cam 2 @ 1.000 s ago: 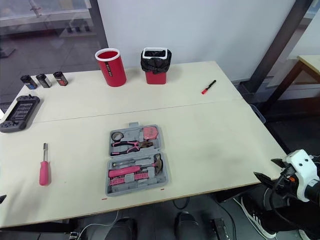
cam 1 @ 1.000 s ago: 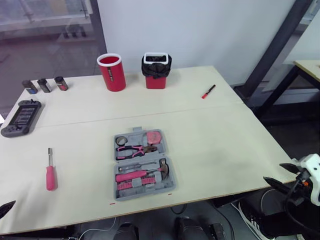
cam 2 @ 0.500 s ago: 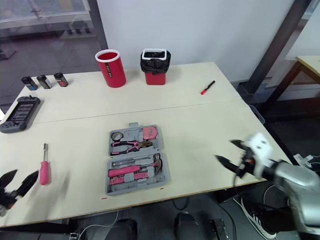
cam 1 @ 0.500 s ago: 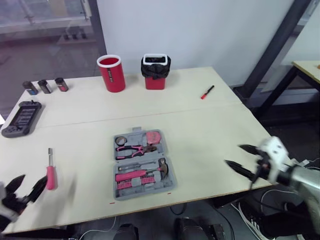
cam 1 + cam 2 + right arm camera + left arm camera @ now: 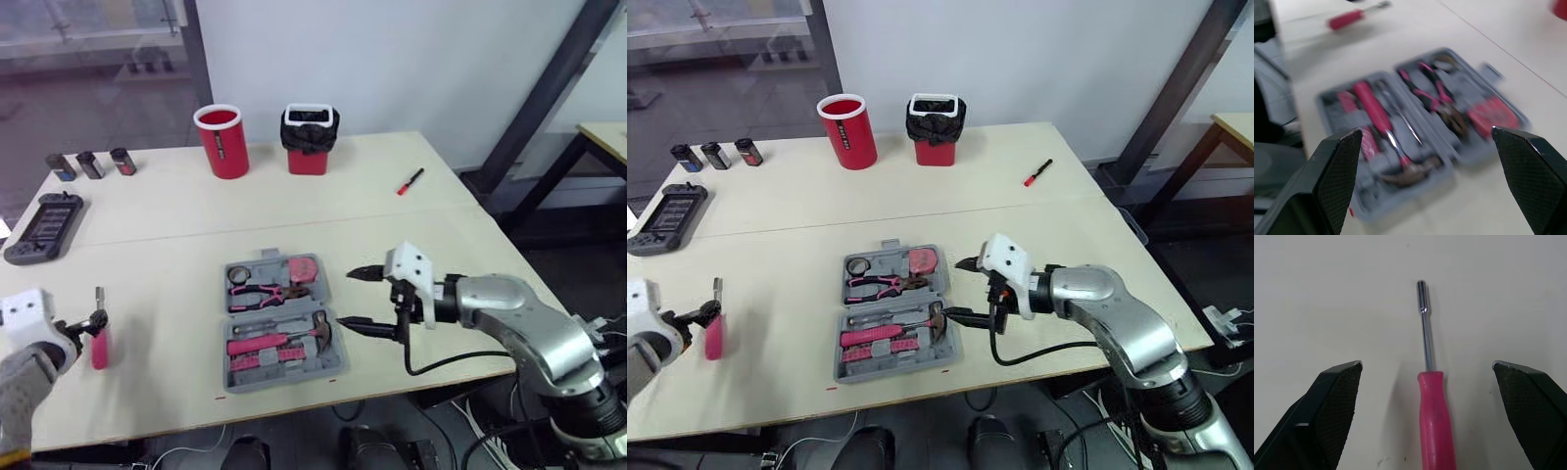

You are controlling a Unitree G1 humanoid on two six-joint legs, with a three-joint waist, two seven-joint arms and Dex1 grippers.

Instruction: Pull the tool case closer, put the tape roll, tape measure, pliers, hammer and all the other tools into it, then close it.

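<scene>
Open grey tool case [image 5: 279, 323] lies flat mid-table, toward the near edge. Far half holds the tape roll [image 5: 238, 277], tape measure [image 5: 304, 269] and pliers [image 5: 263, 292]; near half holds the hammer [image 5: 313, 333] w/ other pink-handled tools. R gripper [image 5: 345, 297] hovers just right of the case, jaws spread wide, pointing left at it. At near left, L gripper [image 5: 1426, 364] hangs over a pink screwdriver [image 5: 99, 348] lying on the table well left of the case, jaws spread either side of its handle, not touching it. Far side: red cup [image 5: 220, 142], red bin w/ black liner [image 5: 312, 139], red pen [image 5: 409, 181] at far right. Grey handheld console [image 5: 43, 228] at far left.
</scene>
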